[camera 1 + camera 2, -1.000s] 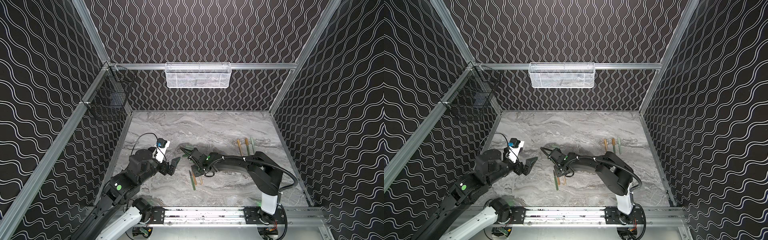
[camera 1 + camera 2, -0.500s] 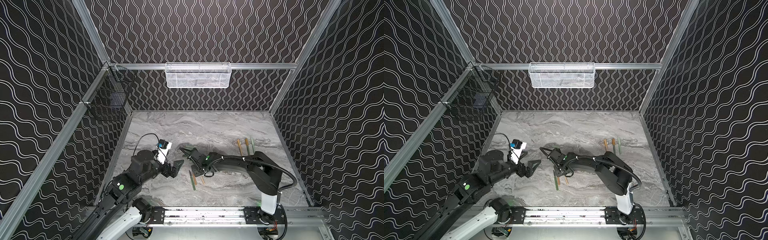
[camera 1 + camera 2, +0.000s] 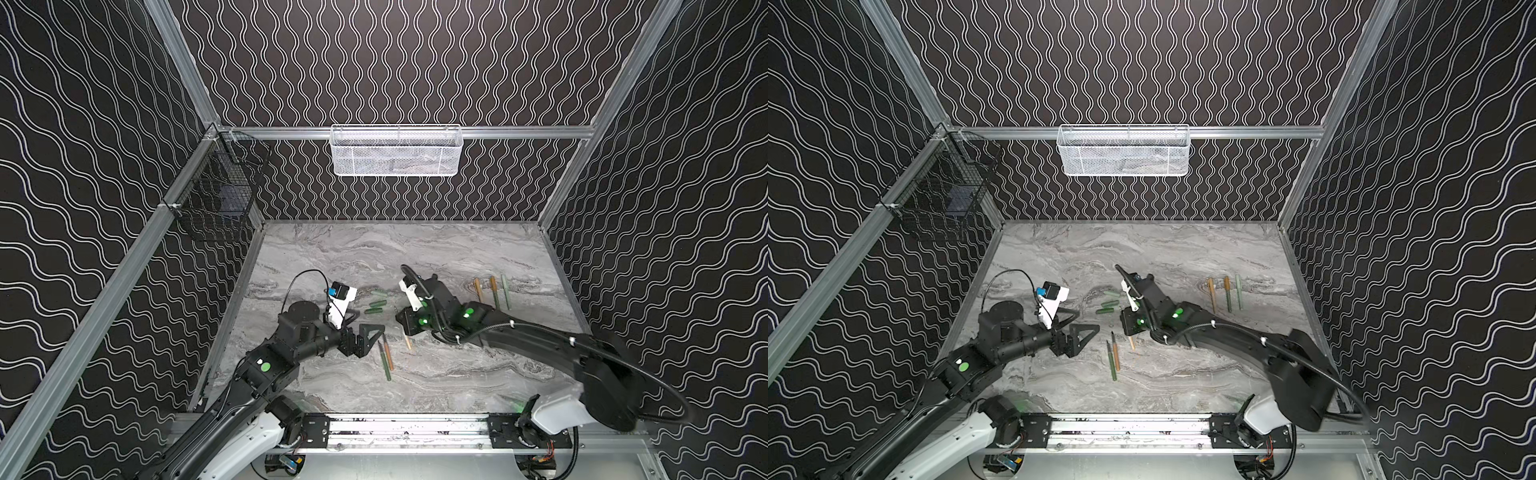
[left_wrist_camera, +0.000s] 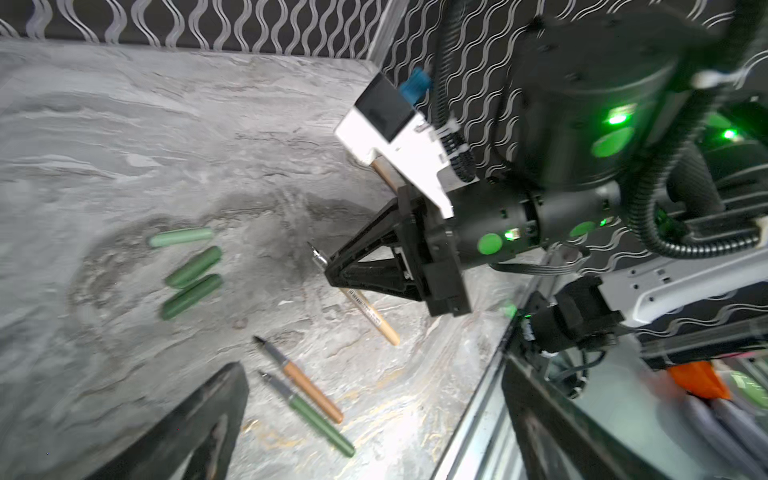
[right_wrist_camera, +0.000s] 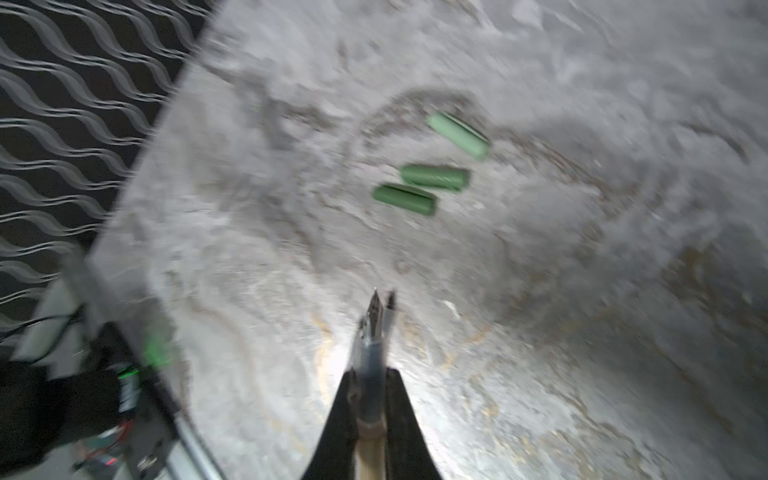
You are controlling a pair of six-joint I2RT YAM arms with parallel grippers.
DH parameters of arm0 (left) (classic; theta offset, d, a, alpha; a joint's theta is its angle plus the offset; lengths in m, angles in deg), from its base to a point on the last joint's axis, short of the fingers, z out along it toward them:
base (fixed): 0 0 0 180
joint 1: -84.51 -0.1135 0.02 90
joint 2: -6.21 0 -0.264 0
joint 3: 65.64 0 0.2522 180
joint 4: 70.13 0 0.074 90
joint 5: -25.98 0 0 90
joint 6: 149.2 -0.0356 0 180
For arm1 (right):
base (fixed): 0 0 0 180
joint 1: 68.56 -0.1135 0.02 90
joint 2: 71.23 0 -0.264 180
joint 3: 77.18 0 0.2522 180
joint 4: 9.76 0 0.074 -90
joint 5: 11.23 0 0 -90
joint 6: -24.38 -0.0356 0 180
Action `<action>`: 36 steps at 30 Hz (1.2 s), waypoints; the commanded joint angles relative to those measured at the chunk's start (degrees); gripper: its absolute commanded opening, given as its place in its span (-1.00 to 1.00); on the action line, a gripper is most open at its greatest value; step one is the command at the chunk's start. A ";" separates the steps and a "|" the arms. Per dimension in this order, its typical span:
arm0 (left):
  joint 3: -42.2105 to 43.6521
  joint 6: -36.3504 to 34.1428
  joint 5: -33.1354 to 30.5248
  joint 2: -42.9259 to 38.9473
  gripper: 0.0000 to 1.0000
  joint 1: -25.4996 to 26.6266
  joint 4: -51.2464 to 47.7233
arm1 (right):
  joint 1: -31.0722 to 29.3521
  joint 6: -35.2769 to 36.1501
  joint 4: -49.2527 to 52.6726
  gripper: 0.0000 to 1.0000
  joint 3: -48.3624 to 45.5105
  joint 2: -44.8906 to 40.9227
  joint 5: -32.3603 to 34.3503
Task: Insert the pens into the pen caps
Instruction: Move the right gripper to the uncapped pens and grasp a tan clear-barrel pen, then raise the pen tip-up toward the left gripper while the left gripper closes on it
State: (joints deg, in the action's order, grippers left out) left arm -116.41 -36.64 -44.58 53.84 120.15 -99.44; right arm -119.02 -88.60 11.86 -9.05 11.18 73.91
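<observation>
Pen [image 4: 370, 312], tan-barrelled, tight inside right gripper [image 5: 371, 380]

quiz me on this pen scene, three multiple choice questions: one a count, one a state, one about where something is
1. How many short green tube caps lie loose on the grey marble tabletop? A one; B three; C six.
2. The right gripper is: A open and empty; B shut on a cap; C shut on the tan-barrelled pen.
3. Where do the orange-barrelled pen and the dark green-barrelled pen lie? A on top of the caps; B side by side on the tabletop, apart from the caps; C in the right gripper.

Key: 1 B, both wrist views show three caps. 2 C, the right wrist view shows it clamped on the barrel. 3 B, the left wrist view shows the pair flat on the marble, clear of the caps.
</observation>
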 commanded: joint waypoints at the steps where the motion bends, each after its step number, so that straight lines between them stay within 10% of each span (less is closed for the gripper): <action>1: 1.05 2.91 6.13 0.91 0.98 0.06 9.44 | 0.77 2.52 -13.69 -0.80 -2.95 -4.60 -6.90; 14: 4.73 5.35 15.80 2.72 0.87 0.06 22.06 | 2.99 -1.93 -38.21 -0.80 -10.32 -14.89 -25.25; 36: 6.79 8.69 25.08 5.07 0.01 0.88 35.89 | 3.00 -11.97 -60.14 -0.79 -14.01 -13.29 -37.49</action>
State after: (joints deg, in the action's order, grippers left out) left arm -109.70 -28.42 -20.14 58.46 120.96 -67.01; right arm -115.87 -99.27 -44.46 -23.27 -2.30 37.63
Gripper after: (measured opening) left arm 0.495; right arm 0.121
